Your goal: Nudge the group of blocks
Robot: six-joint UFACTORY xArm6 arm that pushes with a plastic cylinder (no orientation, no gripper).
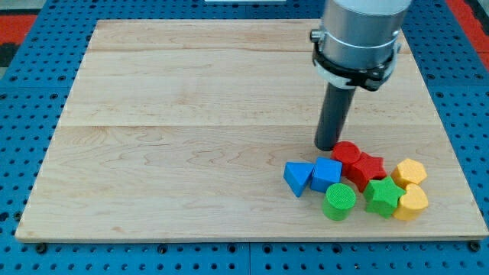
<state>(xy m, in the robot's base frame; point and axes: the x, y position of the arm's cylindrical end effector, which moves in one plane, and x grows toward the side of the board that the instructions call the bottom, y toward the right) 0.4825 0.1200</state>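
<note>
A tight group of blocks lies at the view's lower right of the wooden board (191, 137). It holds a blue triangle (297, 177), a blue cube (327, 174), a red cylinder (346, 153), a red star (367, 169), a green cylinder (339, 201), a green star (382, 195), a yellow hexagon (410, 172) and a yellow heart (412, 203). My tip (329, 145) stands at the group's upper left edge, right beside the red cylinder and just above the blue cube.
The board rests on a blue pegboard table (30, 92). The arm's grey body (359, 34) hangs over the board's upper right. The group lies close to the board's bottom edge and right edge.
</note>
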